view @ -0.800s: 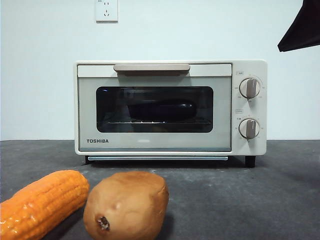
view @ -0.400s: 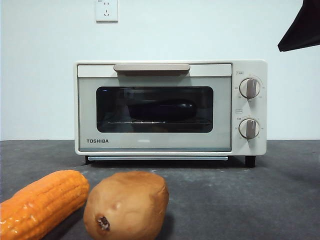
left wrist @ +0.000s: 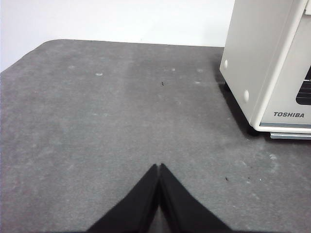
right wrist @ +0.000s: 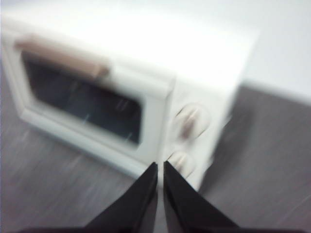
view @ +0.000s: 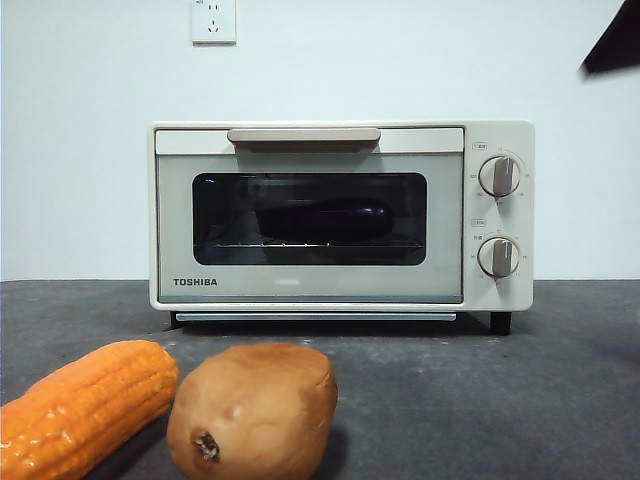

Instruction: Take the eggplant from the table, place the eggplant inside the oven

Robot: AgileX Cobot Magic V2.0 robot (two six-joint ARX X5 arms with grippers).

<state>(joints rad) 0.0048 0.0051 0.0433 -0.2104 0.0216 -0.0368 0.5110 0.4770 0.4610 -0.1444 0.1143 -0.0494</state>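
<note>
Eggplant [view: 322,220], a glossy near-black oval, lies lengthwise on the wire rack [view: 310,243] inside the oven [view: 340,215], seen dimly through the dark glass of the shut door. The cream-white oven stands on the grey bench [view: 480,400], its beige bar handle [view: 303,135] across the top of the door and two round knobs [view: 498,176] on its right side. Nearer the front camera, an orange corn cob [view: 80,405] and a brown potato [view: 252,410] lie side by side on the bench, well in front of the oven. The closed door stands between the eggplant and both hands. The left hand [left wrist: 159,167] is clenched on nothing, over bare bench beside the oven's side wall. The right hand [right wrist: 160,165] is also clenched and empty, raised in front of the oven near the knobs; its view is blurred. In the front view an arm shows only as a black tip at the top right corner.
</note>
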